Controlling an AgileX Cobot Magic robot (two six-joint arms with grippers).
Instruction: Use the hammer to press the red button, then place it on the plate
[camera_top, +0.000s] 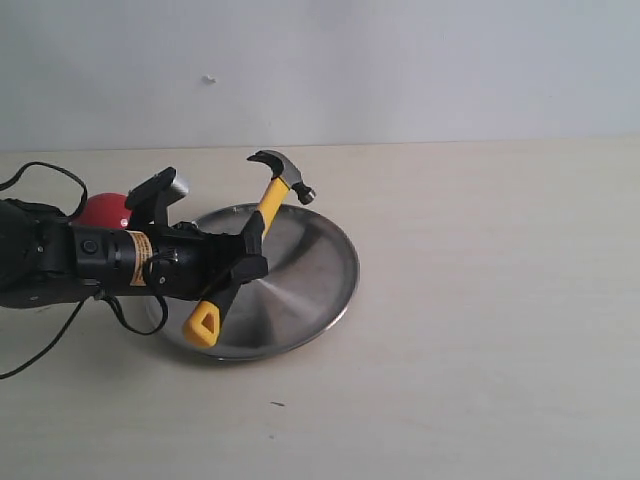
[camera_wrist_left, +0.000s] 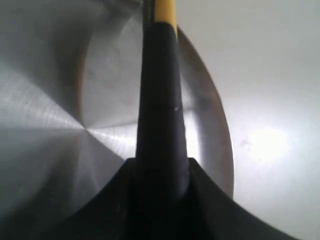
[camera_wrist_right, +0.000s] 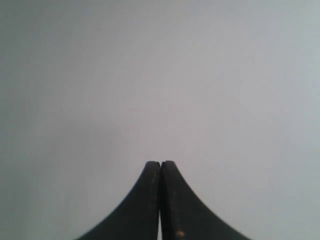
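The plate lies on a pale beige table, smooth and matte, with one small dark speck on it nearer the camera than the plate. Beyond the plate's far rim the tabletop meets a plain grey-white wall, which carries a single tiny mark above and left of the plate. The plate's metal shows fine circular brushing and a soft glare (clearest in the left wrist view).

The left gripper reaches in over the plate's left side, clamped on the black grip of the hammer. The hammer is tilted: its dark head stands highest, above the plate's far rim, and its yellow looped end hangs lowest, at the plate's near-left rim. Whether the loop touches the plate cannot be told.

The red button sits to the left of the plate, mostly hidden behind the arm, with only part of its dome showing. A black cable loops further left of it.

The right gripper has its fingers pressed together with nothing between them, over a bare pale surface; the exterior view does not show it.
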